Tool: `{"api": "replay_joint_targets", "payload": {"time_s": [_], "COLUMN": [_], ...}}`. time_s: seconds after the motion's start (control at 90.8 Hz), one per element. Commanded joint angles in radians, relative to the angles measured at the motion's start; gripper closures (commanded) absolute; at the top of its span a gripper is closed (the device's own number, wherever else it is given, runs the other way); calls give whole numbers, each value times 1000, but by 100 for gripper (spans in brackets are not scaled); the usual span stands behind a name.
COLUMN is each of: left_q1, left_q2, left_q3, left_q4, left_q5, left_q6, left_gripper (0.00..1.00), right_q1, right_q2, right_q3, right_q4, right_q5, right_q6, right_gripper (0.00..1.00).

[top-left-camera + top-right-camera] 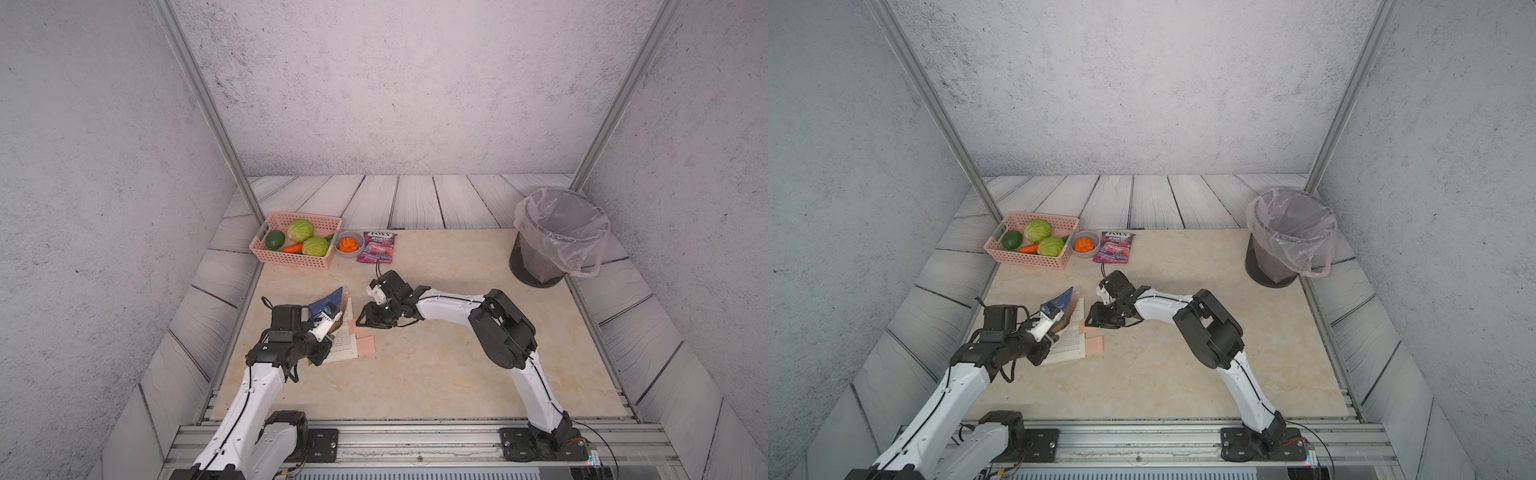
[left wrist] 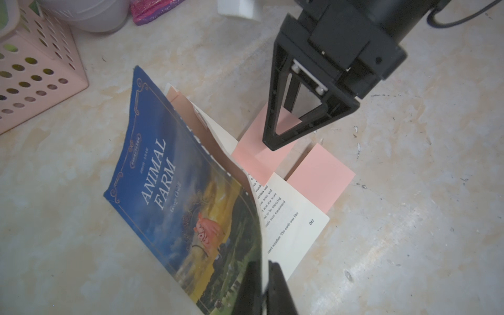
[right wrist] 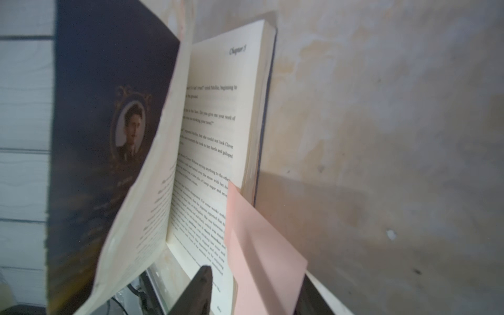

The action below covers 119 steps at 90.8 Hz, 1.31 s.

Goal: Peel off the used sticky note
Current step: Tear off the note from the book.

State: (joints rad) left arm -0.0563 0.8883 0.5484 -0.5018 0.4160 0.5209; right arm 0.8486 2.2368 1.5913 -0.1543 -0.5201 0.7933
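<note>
Between the fingers of the right hand (image 1: 360, 322) lies the pink sticky note (image 2: 259, 161). One edge is stuck to the open page of the book (image 2: 169, 177), and the rest overhangs the page's outer edge above the bench (image 2: 409, 218). In the right wrist view the two fingers stand apart on either side of the note's free flap, with a gap between one finger and the paper. We read this hand as open and not yet pinching.

A second sticky note (image 2: 321, 177) lies just beside the same fingertips, untouched. We see no writing on either note, so we cannot tell from the paper alone which is the used one.

The left hand (image 2: 263, 270) is closed on the near edge of the book's front cover and its leading pages. It props them tilted, so the marked page lies bare before the right hand.

We judge the note to be very light, limp and easily creased, held only by a weak adhesive strip. The page beneath is thin and could lift or tear with it. The best hold, in our view, is on the free overhanging flap, well away from the stuck edge. From there the pull should run low and back across the strip, while the left hand steadies the book.
</note>
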Motion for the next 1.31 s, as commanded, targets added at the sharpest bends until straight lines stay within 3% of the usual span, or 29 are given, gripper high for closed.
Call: {"api": "replay_joint_targets", "payload": {"time_s": [0.0, 0.121, 0.242, 0.363, 0.418, 0.55, 0.969, 1.134, 1.299], "left_q1": [6, 7, 6, 6, 6, 5, 6, 6, 6], "left_q2": [2, 10, 21, 35, 42, 43, 25, 25, 25], "left_q3": [25, 29, 32, 39, 42, 44, 37, 36, 36], "left_q4": [-9, -10, -6, -9, -14, -17, -27, -27, -20], "left_q5": [39, 46, 51, 63, 68, 71, 64, 62, 52], "left_q6": [19, 27, 36, 43, 48, 49, 64, 64, 58], "left_gripper": [100, 100, 100, 100, 100, 100, 100, 100, 100], "right_q1": [-5, -12, -18, -19, -18, -19, -21, -19, -20], "right_q2": [0, -1, -10, -44, -75, -123, -10, 7, -2], "right_q3": [-25, -51, -81, -100, -114, -125, -79, -47, -50], "right_q4": [9, 29, 51, 48, 43, 34, 57, 61, 52], "right_q5": [24, 46, 60, 74, 86, 99, 22, -17, -12], "right_q6": [10, 35, 54, 43, 34, 6, 32, 34, 33], "right_gripper": [57, 68, 71, 48, 43, 42, 38, 47, 67]}}
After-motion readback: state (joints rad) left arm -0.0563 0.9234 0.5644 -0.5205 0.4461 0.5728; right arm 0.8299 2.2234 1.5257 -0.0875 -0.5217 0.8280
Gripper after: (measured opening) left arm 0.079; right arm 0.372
